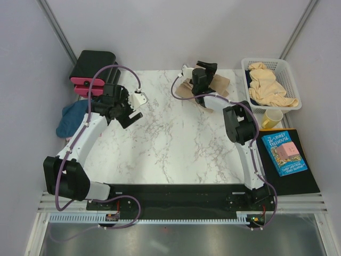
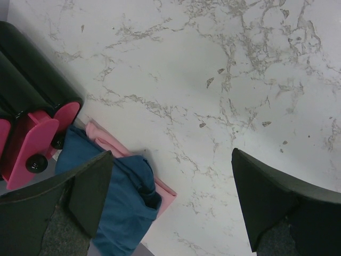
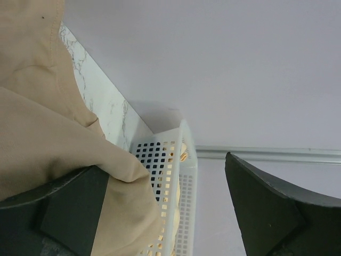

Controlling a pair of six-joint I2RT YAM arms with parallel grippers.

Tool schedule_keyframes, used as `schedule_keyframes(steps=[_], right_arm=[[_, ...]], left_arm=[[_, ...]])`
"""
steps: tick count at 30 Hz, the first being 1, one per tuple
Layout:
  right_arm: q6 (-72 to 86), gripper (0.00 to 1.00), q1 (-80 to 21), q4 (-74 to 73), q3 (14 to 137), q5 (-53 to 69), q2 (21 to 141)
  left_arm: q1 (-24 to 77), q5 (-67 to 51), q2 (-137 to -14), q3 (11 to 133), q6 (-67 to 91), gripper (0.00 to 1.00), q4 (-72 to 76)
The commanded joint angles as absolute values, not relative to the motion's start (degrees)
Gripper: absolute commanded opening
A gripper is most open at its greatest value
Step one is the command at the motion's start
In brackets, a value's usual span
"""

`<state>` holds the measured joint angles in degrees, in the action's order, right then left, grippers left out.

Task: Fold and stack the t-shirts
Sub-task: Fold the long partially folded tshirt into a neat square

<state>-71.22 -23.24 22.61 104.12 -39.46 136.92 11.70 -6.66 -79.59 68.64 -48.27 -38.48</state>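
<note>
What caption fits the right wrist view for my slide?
Right gripper open beside a tan t-shirt on the marble table, white mesh basket just beyond.

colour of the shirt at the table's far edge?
Plain tan t-shirt; it shows best in the right wrist view.

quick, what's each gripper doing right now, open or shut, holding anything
left gripper: open, holding nothing
right gripper: open, soft tan cloth t-shirt beside one finger, not clamped
</note>
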Motion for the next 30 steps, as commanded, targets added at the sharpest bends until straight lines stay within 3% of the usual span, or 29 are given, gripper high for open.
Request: schedule_keyframes(steps=[1,17,19,24,30], right_arm=[[-67.2,0.96,-23.4,19.6,103.9,-38.5,133.4],[-63.0,0.98,-22.6,16.1,106.3,-37.5,132.7],[-57.5,0.90,-22.1,9.1,109.7,-36.6,131.8],[-45.5,0.75,-21.9,-13.9,111.2,-19.8,125.2],[-42.5,0.77,-22.9,-25.1,103.0,-6.8,115.9]], left_arm=[[11.8,-9.1,-79.3,70.8,-46.2,1.00,-38.2],[11.9,-10.3,-79.0,70.8,-45.8,1.00,-38.7],[11.9,-10.3,-79.1,70.8,-45.8,1.00,-38.7],[11.9,-9.9,-78.1,70.6,-46.4,1.00,-38.8],[11.9,-9.2,-77.4,70.0,-46.6,1.00,-38.8]])
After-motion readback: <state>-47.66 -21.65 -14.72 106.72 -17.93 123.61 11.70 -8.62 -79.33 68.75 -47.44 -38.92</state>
